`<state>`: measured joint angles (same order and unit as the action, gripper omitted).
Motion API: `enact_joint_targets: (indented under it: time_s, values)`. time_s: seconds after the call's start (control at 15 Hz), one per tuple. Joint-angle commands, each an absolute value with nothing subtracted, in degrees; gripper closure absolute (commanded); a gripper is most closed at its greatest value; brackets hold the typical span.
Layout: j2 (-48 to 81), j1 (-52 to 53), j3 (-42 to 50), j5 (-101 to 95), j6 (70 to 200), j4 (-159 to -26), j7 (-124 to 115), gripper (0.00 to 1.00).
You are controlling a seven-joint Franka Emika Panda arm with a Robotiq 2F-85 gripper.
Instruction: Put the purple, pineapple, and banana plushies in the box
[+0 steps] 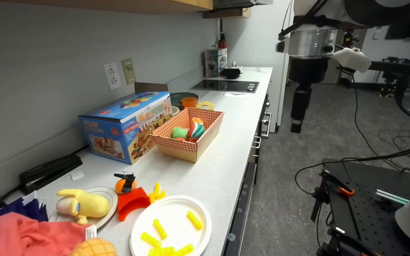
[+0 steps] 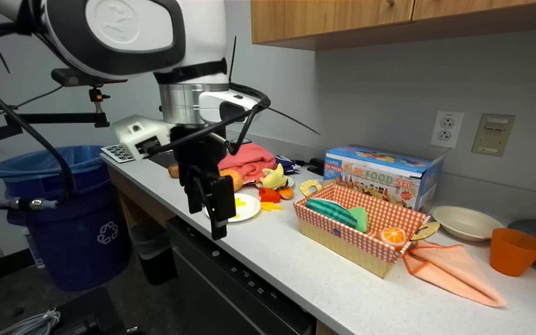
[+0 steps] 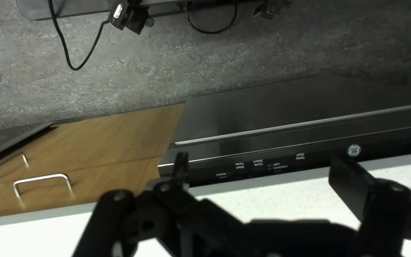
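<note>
A yellow banana plushie lies on a plate at the counter's near left in an exterior view. The banana also shows in another exterior view. An orange-yellow plushie with a grid pattern, perhaps the pineapple, is cut off by the frame edge; it shows partly in an exterior view. I see no purple plushie. The red-checked box holds green, striped and orange plushies; it also shows in an exterior view. My gripper is open and empty, high in front of the counter edge.
A blue play food carton stands behind the checked box. A white plate with yellow pieces, a red holder and a coral cloth lie nearby. An orange cup and a peach cloth are beside the box.
</note>
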<state>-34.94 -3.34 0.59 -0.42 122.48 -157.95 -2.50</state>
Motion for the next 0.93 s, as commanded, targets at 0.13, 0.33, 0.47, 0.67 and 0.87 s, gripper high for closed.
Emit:
enact_joint_targets:
  time_s: [0.13,0.33,0.47,0.67,0.87]
  values:
    - [-34.5,5.21,-6.55,0.67,119.85,-157.58,-2.99,0.0]
    - [-31.27,10.7,-9.89,1.32,118.68,-155.99,-1.8,0.0]
    - [-28.62,13.7,-11.86,1.19,118.7,-155.03,-1.36,0.0]
    - [-29.61,14.5,-12.56,-0.26,120.0,-156.58,-2.72,0.0]
    - [-27.12,16.07,-13.78,-0.2,119.76,-155.46,-2.67,0.0]
